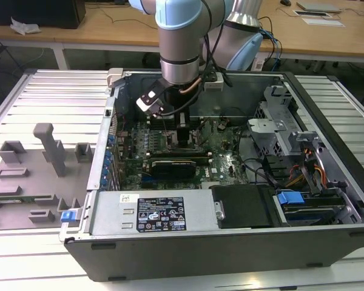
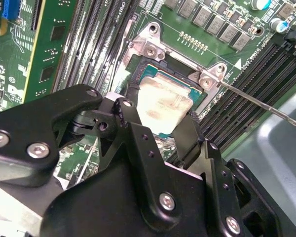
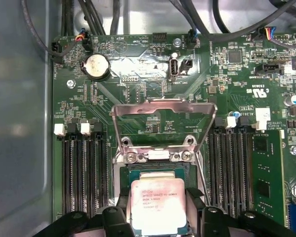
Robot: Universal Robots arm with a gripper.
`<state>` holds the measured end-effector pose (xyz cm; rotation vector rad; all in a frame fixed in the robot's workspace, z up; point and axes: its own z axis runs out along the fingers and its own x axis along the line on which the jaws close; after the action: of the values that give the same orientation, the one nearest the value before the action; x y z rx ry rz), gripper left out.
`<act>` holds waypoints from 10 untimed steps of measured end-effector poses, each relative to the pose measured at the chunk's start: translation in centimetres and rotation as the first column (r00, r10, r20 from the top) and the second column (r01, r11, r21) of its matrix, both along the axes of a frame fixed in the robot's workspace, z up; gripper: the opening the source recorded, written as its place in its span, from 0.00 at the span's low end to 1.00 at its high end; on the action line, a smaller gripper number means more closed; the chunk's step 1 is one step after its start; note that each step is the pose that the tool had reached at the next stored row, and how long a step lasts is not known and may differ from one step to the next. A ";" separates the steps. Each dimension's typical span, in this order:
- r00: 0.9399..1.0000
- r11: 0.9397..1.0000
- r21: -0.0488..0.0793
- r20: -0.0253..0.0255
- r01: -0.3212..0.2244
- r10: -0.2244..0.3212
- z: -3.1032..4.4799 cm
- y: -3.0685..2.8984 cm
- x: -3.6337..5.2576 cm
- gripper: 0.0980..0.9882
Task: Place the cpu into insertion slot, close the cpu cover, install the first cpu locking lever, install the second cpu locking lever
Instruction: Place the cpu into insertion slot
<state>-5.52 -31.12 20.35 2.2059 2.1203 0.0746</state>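
Reaching straight down into case (image 1: pixel 230 257) | fingers (image 3: pixel 196 205) pinching cpu (image 3: pixel 157 210) over insertion slot (image 3: pixel 155 169) | cpu cover (image 3: pixel 160 106) raised

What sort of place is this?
Probably a robotics lab or workshop: an open computer case on a slatted metal table, wooden desks behind, the gripper gripping the cpu inside.

Top of cpu (image 3: pixel 157 207) dull smeared metal; cpu cover (image 3: pixel 163 103) shiny metal; hand (image 2: pixel 157 116) matt black, probably plastic.
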 end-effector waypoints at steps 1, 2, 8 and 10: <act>1.000 1.000 0.000 0.000 0.003 -0.003 0.00 -0.01 0.00 0.49; 1.000 1.000 0.000 0.000 0.003 -0.003 0.00 -0.01 0.00 0.49; 1.000 1.000 0.000 0.000 0.003 -0.003 -0.01 -0.24 0.00 0.49; 1.000 1.000 0.000 0.000 0.003 -0.003 -0.03 -0.25 0.00 0.49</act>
<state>-5.52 -31.38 20.32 2.2090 2.1169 0.0743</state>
